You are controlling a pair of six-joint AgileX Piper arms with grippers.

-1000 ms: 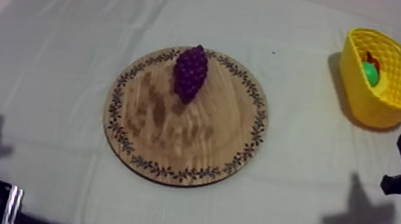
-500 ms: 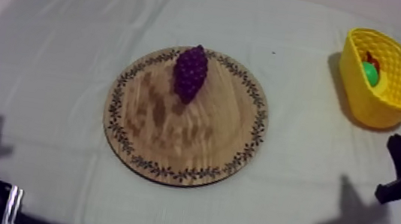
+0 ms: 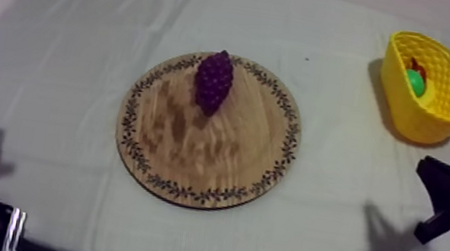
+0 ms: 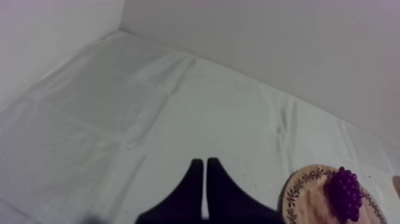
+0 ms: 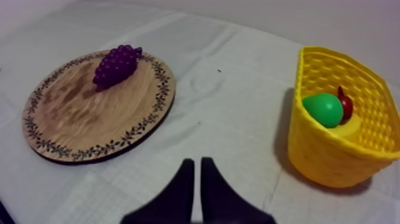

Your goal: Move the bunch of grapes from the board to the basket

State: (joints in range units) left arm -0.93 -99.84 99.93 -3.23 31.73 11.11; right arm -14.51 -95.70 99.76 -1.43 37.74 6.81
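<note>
Since earlier my right gripper (image 5: 196, 164) has edged inward, fingers together like those of my left gripper (image 4: 205, 162), while the bunch of grapes (image 3: 214, 80), likely light and knobbly, lies near the far rim of the wooden board (image 3: 190, 152), best pinched across its middle.

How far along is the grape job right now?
Done: nothing yet; the bunch of grapes lies on the wooden board, untouched. In hand: the right gripper, shut on nothing, faces the cloth between board and yellow basket; the left gripper is shut too. Left: grasp the grapes, carry them over, drop them in the basket.
</note>
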